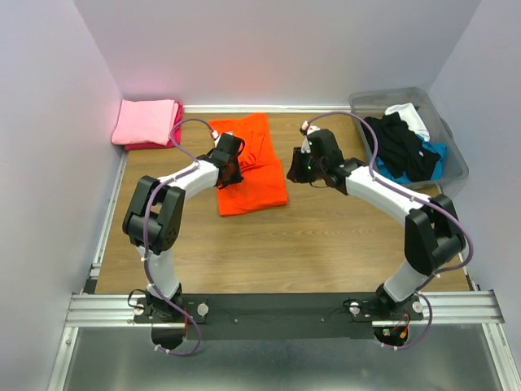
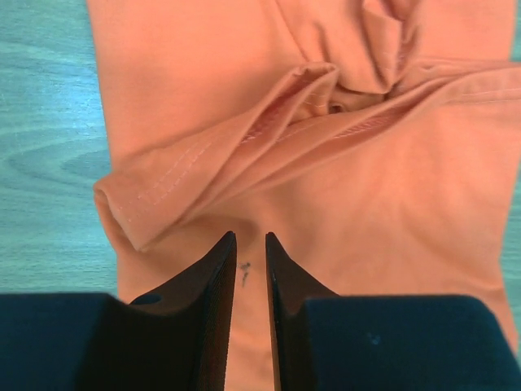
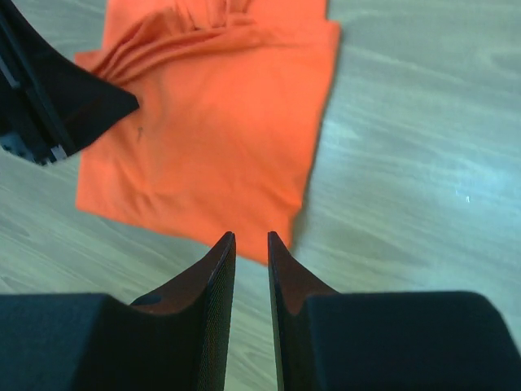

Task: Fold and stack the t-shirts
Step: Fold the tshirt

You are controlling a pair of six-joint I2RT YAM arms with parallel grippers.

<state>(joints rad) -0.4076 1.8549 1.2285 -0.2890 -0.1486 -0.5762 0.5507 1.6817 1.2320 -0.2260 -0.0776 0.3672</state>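
A bright orange t-shirt (image 1: 254, 175) lies partly folded at the middle of the table, with a bunched sleeve fold (image 2: 244, 147) across its upper part. My left gripper (image 1: 230, 171) hovers over its left half, jaws a little open (image 2: 250, 236), with only flat orange cloth (image 2: 391, 212) showing below the gap. My right gripper (image 1: 301, 169) stands just right of the shirt, slightly open (image 3: 251, 235) and holding nothing, above bare wood near the shirt's near corner (image 3: 269, 236). A folded light pink shirt (image 1: 146, 120) rests on a magenta one (image 1: 155, 145) at the far left.
A translucent grey bin (image 1: 457, 159) at the far right holds black (image 1: 399, 147), white (image 1: 411, 118) and blue (image 1: 437, 153) shirts. White walls close the back and sides. The left arm's black gripper body (image 3: 57, 106) shows in the right wrist view.
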